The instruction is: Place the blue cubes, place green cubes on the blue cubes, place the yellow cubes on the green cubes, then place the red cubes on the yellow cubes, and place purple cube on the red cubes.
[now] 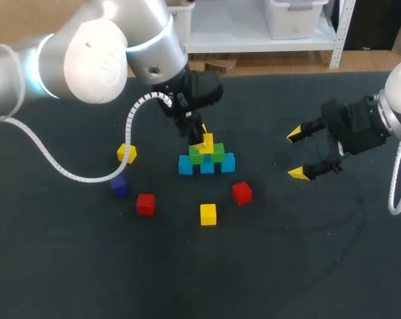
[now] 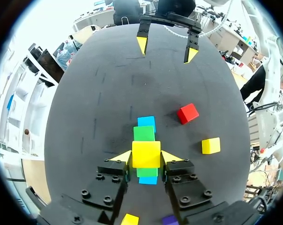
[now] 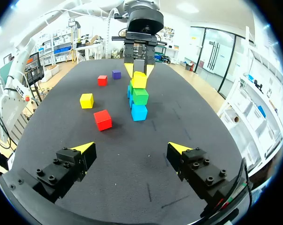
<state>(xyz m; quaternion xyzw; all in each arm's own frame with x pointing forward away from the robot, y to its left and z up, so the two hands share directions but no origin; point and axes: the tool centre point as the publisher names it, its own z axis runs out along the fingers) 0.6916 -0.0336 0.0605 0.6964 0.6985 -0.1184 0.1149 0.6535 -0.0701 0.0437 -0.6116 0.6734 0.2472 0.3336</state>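
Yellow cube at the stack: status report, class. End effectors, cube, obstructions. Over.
Left end effector shut on yellow cube, atop green cubes. Right end effector open, empty, off to the side. Nearest red cube apart from blue cubes.

A table (image 1: 320, 272) with a dark, matte, blue-black top fills the head view. Its far edge runs across toward 12 o'clock. Faint curved scuff marks (image 1: 340, 216) show toward 4 o'clock, among scattered pale specks.
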